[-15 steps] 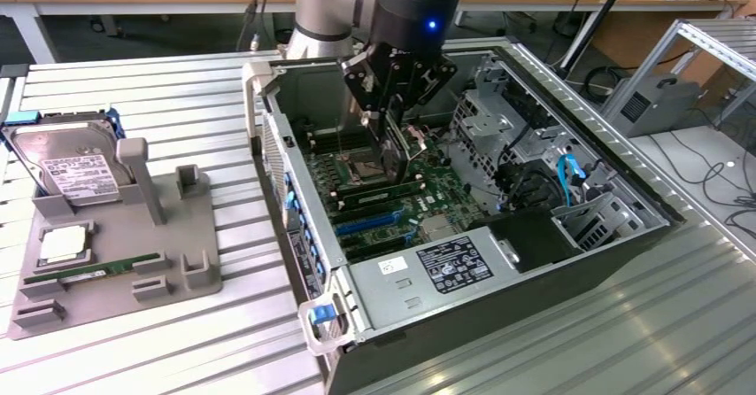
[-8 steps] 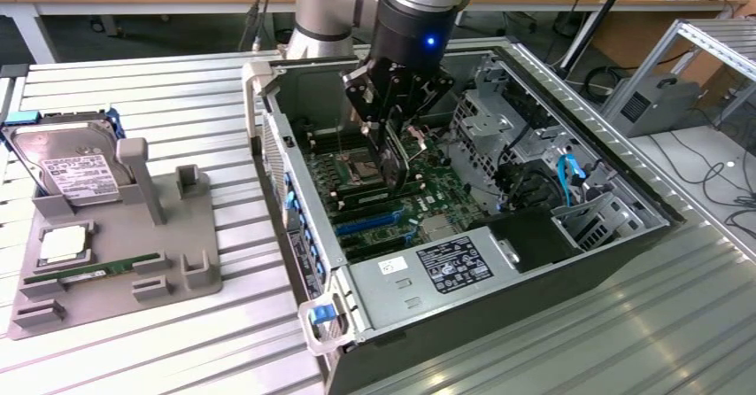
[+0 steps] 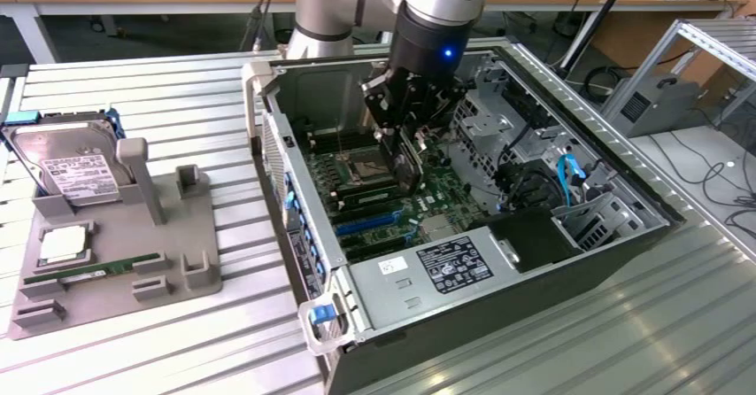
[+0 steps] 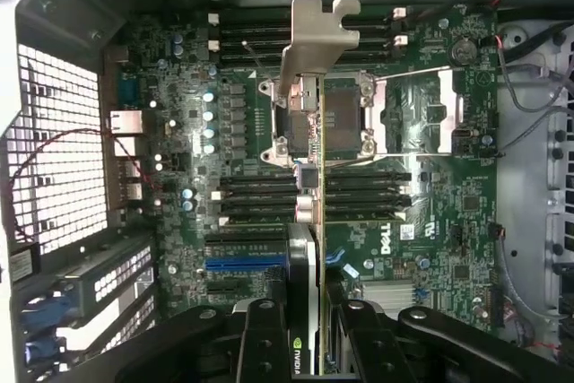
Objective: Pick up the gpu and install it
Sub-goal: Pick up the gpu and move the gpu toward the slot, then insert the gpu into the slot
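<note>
pincer (image 4: 309, 325) closed tight on the gpu (image 4: 316, 51), card held edge-on, silver bracket end furthest from the pincer. it hangs inside the open computer case (image 3: 567, 244), over the motherboard (image 4: 430, 221). pickup done; seating looks not yet done.

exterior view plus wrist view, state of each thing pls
thin dark gpu card with silver bracket: held on edge over the green motherboard, not in a slot
black end effector: shut on the gpu card
black computer case: side open
silver hard drive with white label: leaning in grey plastic holder
slim green memory stick: standing on its long edge in the holder
</note>
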Motion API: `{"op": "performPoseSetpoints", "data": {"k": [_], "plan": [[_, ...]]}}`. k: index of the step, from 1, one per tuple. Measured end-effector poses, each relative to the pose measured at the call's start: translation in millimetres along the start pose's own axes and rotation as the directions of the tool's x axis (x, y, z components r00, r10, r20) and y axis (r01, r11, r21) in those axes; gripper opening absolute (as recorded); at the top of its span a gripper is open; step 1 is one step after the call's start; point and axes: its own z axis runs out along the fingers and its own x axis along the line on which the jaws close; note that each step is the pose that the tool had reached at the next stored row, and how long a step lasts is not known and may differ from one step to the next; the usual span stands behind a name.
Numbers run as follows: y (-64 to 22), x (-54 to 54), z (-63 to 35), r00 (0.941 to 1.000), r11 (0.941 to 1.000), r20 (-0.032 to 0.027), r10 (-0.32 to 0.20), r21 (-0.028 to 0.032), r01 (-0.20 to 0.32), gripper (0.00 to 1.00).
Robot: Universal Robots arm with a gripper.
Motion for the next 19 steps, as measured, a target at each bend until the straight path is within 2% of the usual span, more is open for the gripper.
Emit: {"op": "performPoseSetpoints", "data": {"k": [3, 5, 7, 19], "plan": [[0.4, -11.2, 1.4, 1.0, 1.0, -0.0026, 0.0, 0.0001, 0.0, 0.27], [0.9, -27.0, 2.8, 1.0, 1.0, -0.0061, 0.0, 0.0003, 0.0, 0.27], [1.2, -37.4, 3.4, 1.0, 1.0, -0.0081, 0.0, 0.0004, 0.0, 0.27], [1.3, -39.1, 3.5, 1.0, 1.0, -0.0082, 0.0, 0.0003, 0.0, 0.27]]}}
